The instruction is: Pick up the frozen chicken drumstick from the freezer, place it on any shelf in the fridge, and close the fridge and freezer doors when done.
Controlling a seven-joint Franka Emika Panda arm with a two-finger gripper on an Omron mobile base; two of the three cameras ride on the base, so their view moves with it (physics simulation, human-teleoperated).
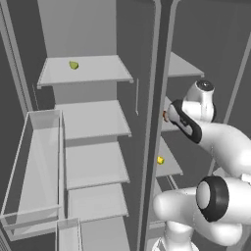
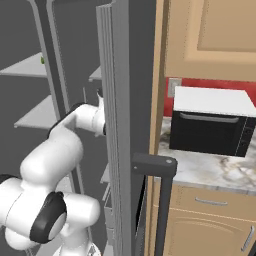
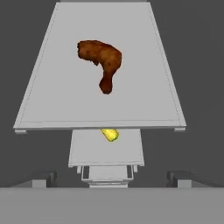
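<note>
The reddish-brown frozen chicken drumstick lies on a short narrow shelf of the freezer, thick end away from the hand. In the left base view a sliver of the drumstick peeks out beside my gripper. My gripper is open, its dark fingertips spread wide, hanging above and short of the drumstick, touching nothing. The fridge stands open to the left with broad pale shelves. The freezer door stands open, edge-on, with its dark handle.
A small yellow lump sits on the freezer shelf below. A green fruit rests on the top fridge shelf. Clear bins hang on the open fridge door at left. A black microwave stands on the counter to the right.
</note>
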